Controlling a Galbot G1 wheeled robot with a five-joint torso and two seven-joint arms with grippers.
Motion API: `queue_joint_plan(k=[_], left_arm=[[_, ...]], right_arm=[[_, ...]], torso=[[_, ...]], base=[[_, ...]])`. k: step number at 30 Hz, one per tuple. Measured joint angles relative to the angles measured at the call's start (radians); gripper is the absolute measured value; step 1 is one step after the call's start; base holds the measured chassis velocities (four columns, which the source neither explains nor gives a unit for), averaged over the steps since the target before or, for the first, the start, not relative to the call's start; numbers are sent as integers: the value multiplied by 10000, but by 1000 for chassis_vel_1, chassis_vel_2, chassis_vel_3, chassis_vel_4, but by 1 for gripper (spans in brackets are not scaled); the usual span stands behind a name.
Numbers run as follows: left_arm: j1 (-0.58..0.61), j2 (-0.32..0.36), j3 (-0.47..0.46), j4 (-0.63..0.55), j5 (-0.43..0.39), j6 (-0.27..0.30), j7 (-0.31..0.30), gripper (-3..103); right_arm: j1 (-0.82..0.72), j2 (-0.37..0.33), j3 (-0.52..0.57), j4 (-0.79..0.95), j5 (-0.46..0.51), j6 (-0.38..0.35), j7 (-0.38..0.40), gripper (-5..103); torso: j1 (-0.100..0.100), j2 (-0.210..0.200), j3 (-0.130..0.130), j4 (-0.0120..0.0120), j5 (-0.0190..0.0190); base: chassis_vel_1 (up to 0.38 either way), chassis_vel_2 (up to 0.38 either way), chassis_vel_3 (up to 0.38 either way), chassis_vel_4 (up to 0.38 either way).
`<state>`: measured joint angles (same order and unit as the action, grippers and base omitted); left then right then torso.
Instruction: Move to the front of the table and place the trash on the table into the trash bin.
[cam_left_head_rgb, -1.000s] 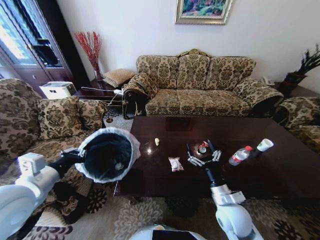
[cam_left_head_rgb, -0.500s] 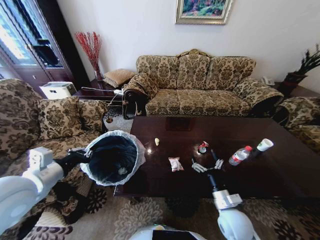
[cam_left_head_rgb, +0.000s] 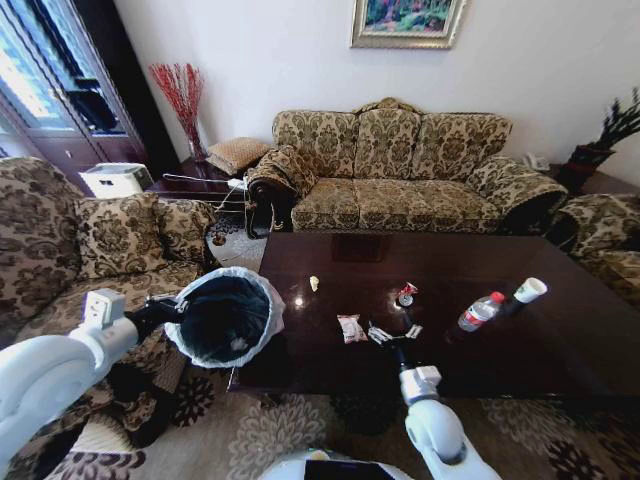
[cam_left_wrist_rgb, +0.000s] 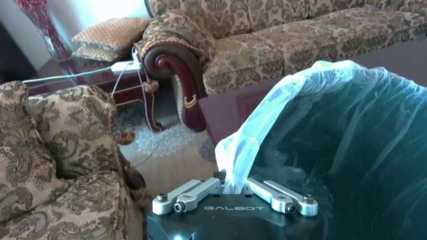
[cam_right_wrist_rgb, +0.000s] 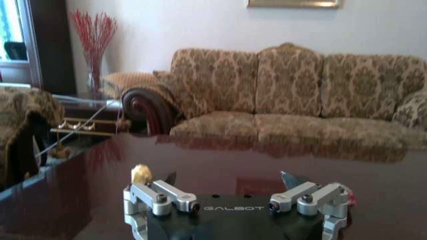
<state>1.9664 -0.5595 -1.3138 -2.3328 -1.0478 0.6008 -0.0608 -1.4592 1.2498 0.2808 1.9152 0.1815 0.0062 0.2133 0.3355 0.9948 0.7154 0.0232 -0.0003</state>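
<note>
In the head view, the left gripper (cam_left_head_rgb: 172, 308) clamps the trash bin (cam_left_head_rgb: 225, 316) rim beside the table (cam_left_head_rgb: 520, 350), the right gripper (cam_left_head_rgb: 392, 332) spread between the snack wrapper (cam_left_head_rgb: 351, 327) and crushed red can (cam_left_head_rgb: 405, 294); in the left wrist view, the fingers (cam_left_wrist_rgb: 277, 196) pinch the liner (cam_left_wrist_rgb: 267, 120); in the right wrist view, the jaws stand apart above the tabletop, a yellowish scrap (cam_right_wrist_rgb: 140, 174) just beyond.

Floral sofa (cam_left_head_rgb: 400, 165), white wall (cam_left_head_rgb: 260, 50), framed painting (cam_left_head_rgb: 405, 20), patterned rug (cam_left_head_rgb: 250, 430)
</note>
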Motion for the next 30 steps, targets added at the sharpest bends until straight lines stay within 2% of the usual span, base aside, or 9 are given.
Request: queue_joint_plan(k=[5,17,19,21,24,26,27,29,30], left_arm=[[-64,74,178,270,566,-162,264,0],[-22,-106,239,264,859,-209,393,0],[7,-56,234,264,851,-216,407,0],[15,-43,224,264,843,-223,416,0],[47,-6,187,264,814,-260,422,0],[69,16,184,267,809,-272,422,0],[80,45,174,268,796,-293,423,0],[79,61,161,268,779,-306,422,0],[73,83,136,268,749,-328,419,0]], right_arm=[[590,315,-405,-1104,227,-309,229,100],[1710,743,-1112,-2751,816,-716,329,99],[1906,809,-1169,-3020,985,-778,310,90],[1992,840,-1182,-3110,1046,-834,307,90],[2134,906,-1217,-3226,1162,-974,291,68],[2147,914,-1233,-3226,1187,-1000,288,68],[2137,916,-1248,-3203,1202,-1034,285,57],[2115,916,-1253,-3168,1225,-1065,283,57],[2082,912,-1270,-3119,1294,-1098,283,47]], torso=[[0,0,0,1,3],[0,0,-1,2,2],[0,0,-1,1,2],[0,0,-1,1,3],[-1,0,-1,1,3],[0,0,-1,1,2],[0,0,-1,1,2],[0,0,-1,2,2],[-1,0,-1,1,3]], base=[[0,0,0,0],[0,0,0,0],[0,0,0,0],[0,0,0,0],[0,0,0,0],[0,0,0,0],[0,0,0,0],[0,0,0,0],[0,0,0,0]])
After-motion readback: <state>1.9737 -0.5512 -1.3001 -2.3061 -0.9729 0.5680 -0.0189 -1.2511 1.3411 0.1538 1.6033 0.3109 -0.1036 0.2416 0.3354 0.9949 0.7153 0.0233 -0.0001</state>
